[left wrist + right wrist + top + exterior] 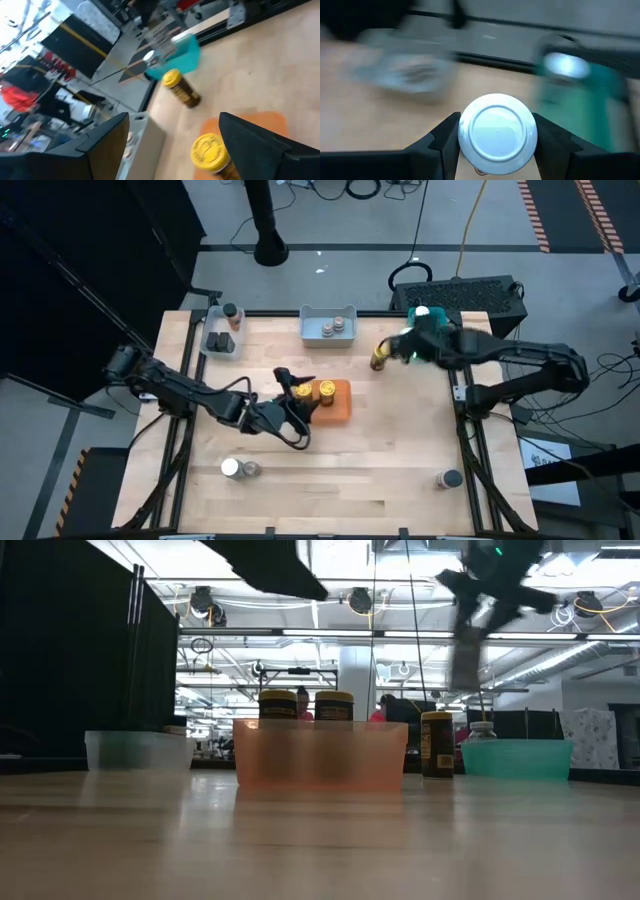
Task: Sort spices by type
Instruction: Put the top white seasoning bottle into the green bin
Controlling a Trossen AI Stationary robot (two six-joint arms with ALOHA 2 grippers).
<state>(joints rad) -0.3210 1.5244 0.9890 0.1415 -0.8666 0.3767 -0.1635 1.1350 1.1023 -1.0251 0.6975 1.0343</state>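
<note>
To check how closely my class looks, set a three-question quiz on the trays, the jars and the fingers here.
1. True or false: the orange tray holds three jars.
2. What colour is the lid of the jar between the right gripper's fingers? A yellow, B white, C dark.
3. How many jars stand in the blue-grey tray?

Key: 1 false, it holds two; 2 B; 3 two.
</note>
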